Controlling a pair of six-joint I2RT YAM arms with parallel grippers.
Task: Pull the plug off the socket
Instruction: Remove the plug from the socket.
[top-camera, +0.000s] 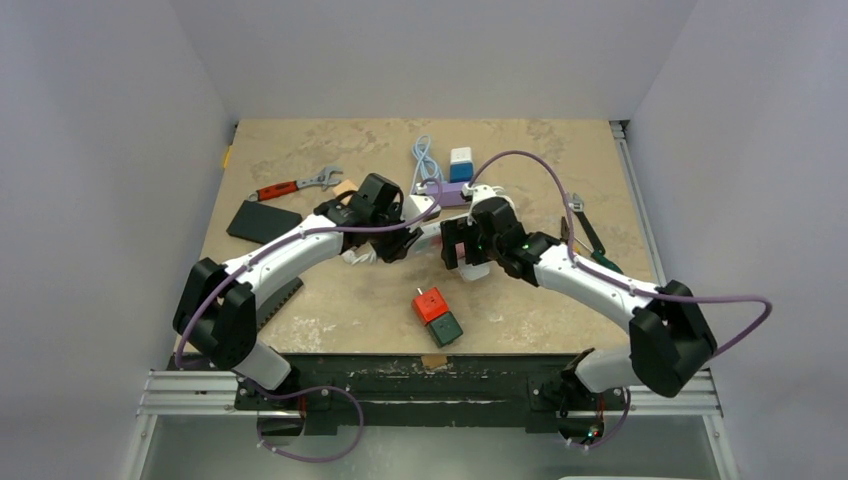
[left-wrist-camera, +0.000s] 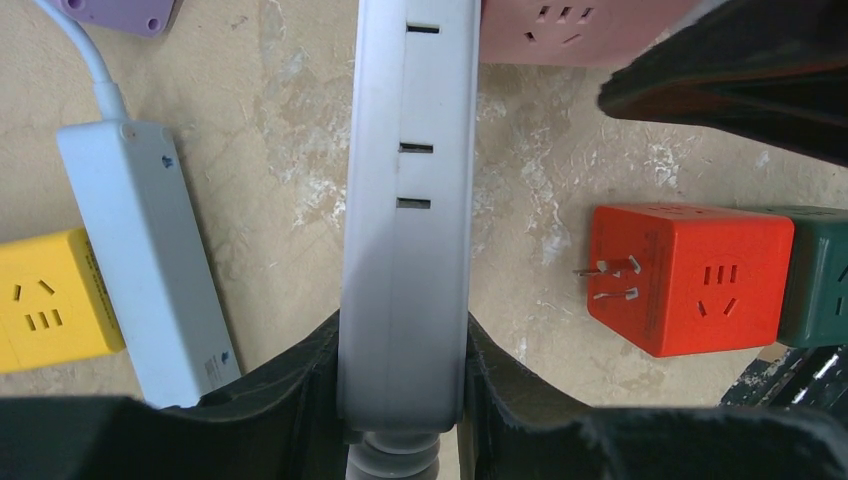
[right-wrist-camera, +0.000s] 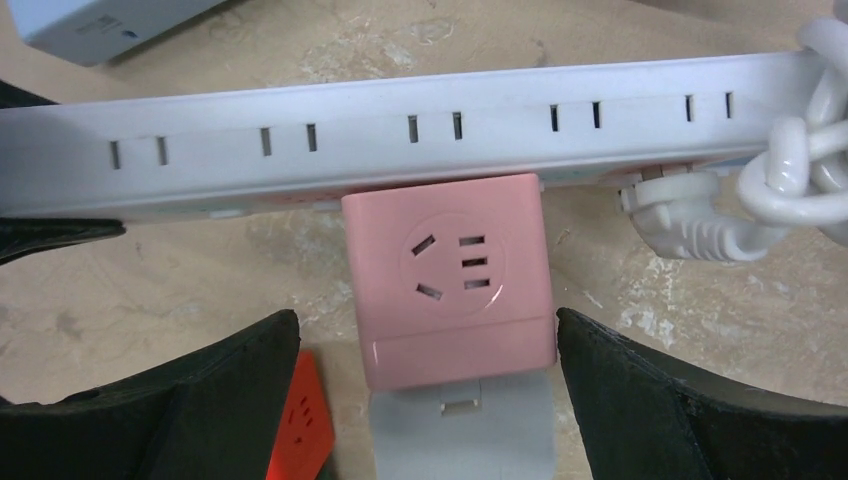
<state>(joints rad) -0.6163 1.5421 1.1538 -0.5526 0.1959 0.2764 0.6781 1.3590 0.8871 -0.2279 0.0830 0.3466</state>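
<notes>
Right wrist: glossy cubic plug (right-wrist-camera: 447, 280) against slotted socket (right-wrist-camera: 350, 170).

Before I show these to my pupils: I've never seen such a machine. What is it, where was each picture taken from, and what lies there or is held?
It is two white-and-black robot arms bolted to a beige stone-patterned table. The top picture looks down from above and behind them; the other two come from a camera on each wrist. The left gripper is clamped on one end of a long white plastic power strip. The right gripper is open around a pink cube plug plugged into that strip. Lying loose: a red cube adapter, a dark green cube, a yellow cube and a red-handled wrench.
</notes>
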